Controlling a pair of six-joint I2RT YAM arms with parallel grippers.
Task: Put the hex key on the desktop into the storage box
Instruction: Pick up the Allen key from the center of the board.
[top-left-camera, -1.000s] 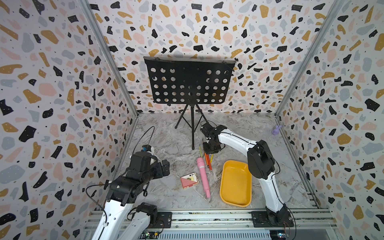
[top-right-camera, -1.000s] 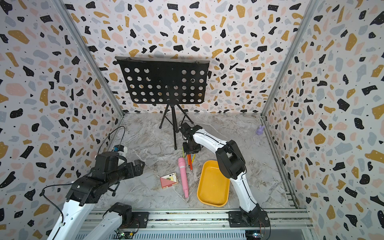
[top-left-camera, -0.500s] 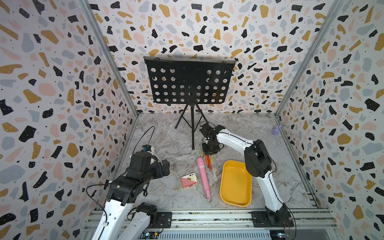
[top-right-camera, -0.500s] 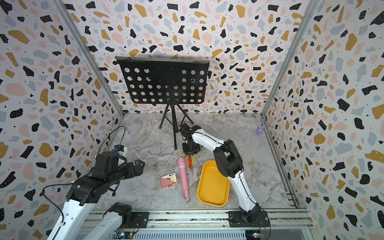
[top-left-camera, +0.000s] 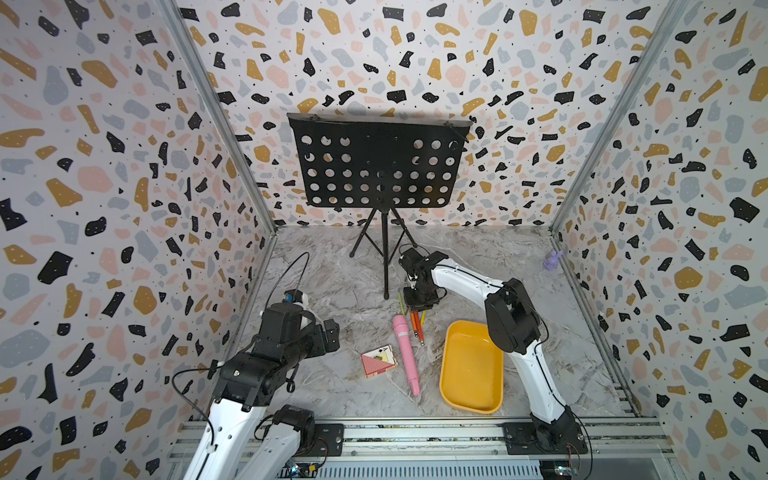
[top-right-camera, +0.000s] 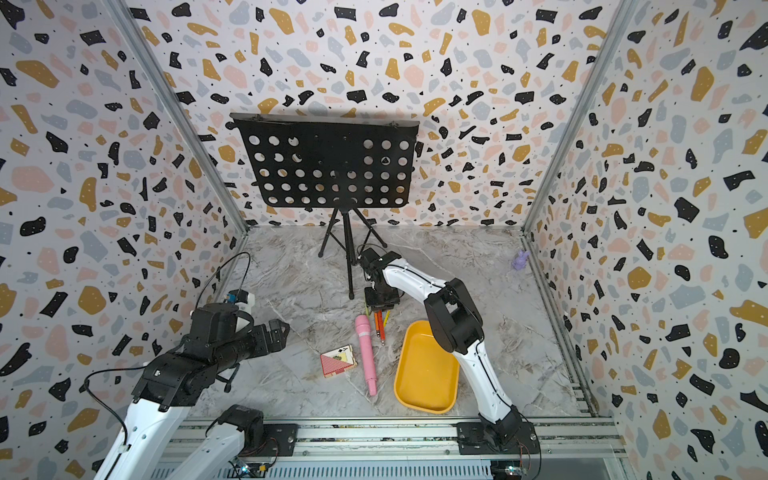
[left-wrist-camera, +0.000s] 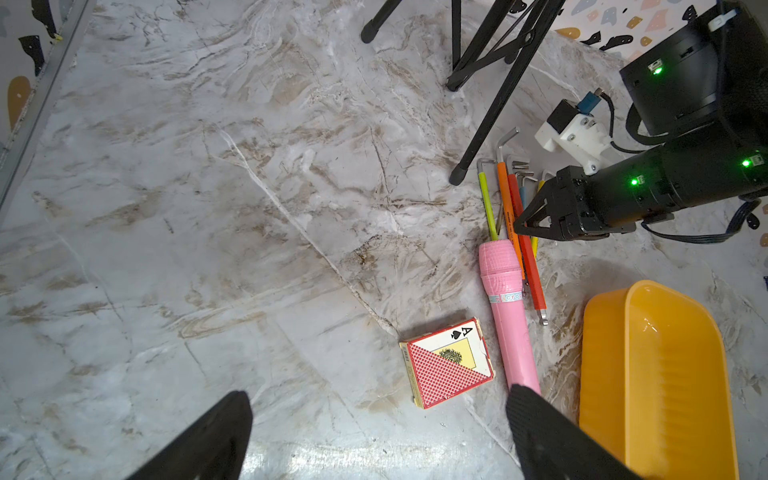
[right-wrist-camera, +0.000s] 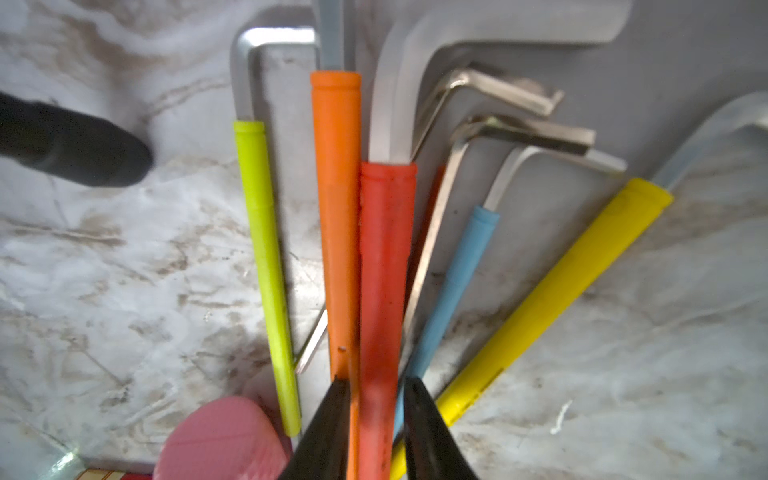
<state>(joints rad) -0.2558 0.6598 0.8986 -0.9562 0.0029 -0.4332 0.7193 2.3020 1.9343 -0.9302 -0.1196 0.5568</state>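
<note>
Marble desktop (top-left-camera: 332, 270): red hex key (right-wrist-camera: 384, 270) runs front-to-back, bend rearward, straddled by right gripper (right-wrist-camera: 376, 384), grip unclear.

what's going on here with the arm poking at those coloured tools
The right end effector is down over a bunch of hex keys lying on the desktop, its jaws straddling the red-sleeved hex key. Whether it is gripped yet is unclear. The yellow storage box nearby has nothing in it, so no key is stored yet. The left end effector hangs open off to the side, holding nothing.
</note>
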